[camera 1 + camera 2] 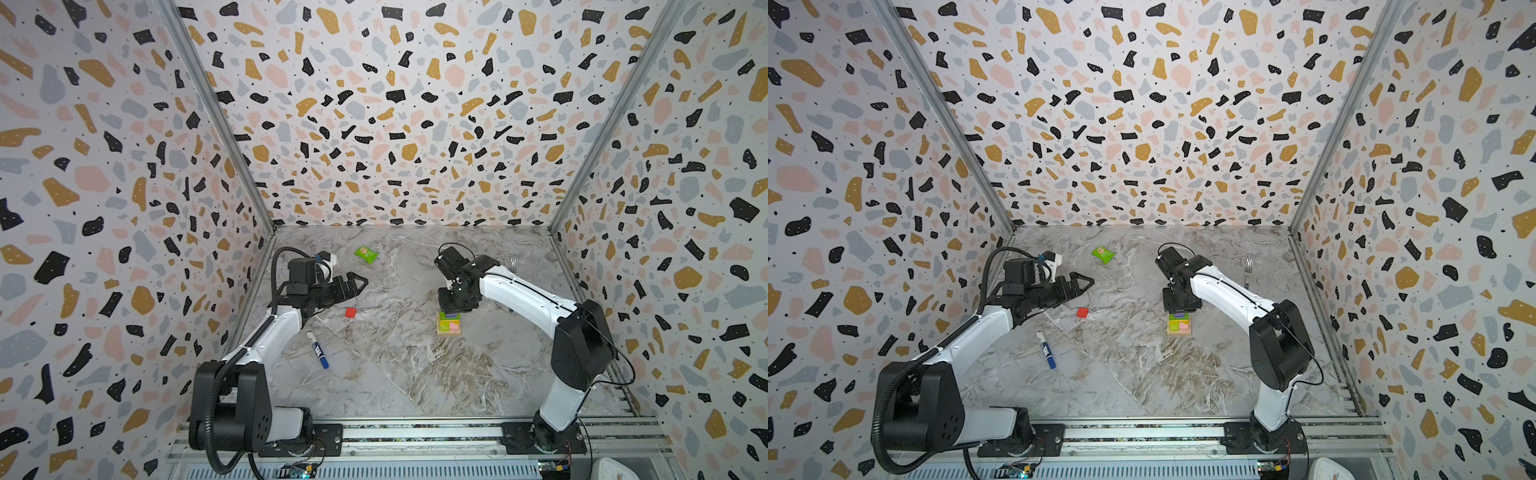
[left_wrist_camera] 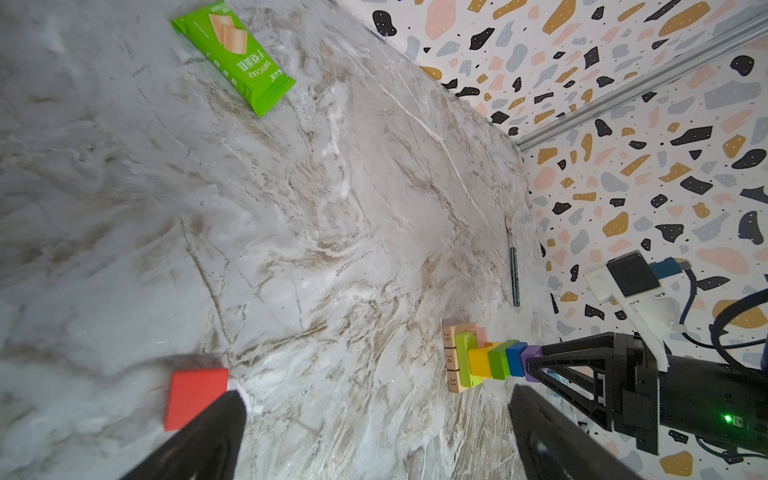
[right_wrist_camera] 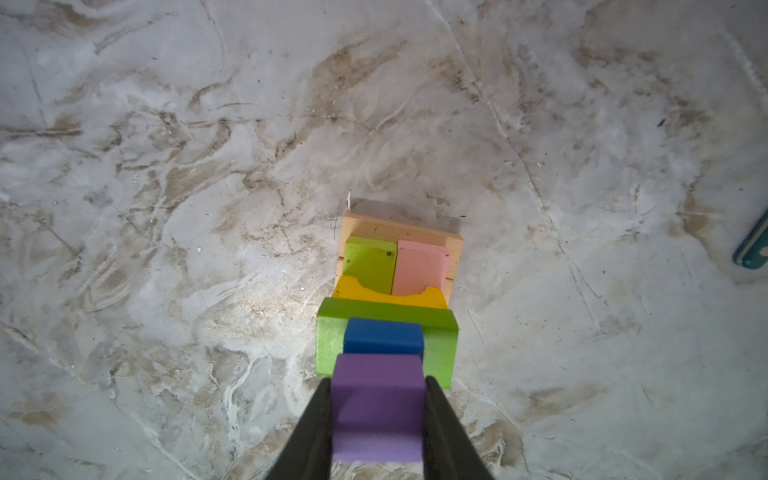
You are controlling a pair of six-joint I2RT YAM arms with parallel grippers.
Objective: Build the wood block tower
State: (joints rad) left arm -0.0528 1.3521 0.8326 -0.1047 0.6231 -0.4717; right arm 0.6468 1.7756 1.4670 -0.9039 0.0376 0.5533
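The right gripper is clenching the purple cube from both sides and holding it on top of the tower, which is standing right of the middle of the table. In the left wrist view the cube seems to be touching the blue cube beneath it, though I cannot tell whether it is sitting flat. Below that are lying 1 dark green bar, the yellow arch, the lime bar and pink bar side by side, and the tan bars at the base. The left gripper is hanging on the left with its jaws released and empty, near the red cube, which is lying alone, well apart from the tower.

To do this step well, I judge, the right arm should be squaring the purple cube over the blue cube, parting its jaws slowly and evenly, then rising straight up. Any sideways drag is risking the narrow upper levels.

No open container is showing. The green packet on the far side is lying sealed, its contents hidden.
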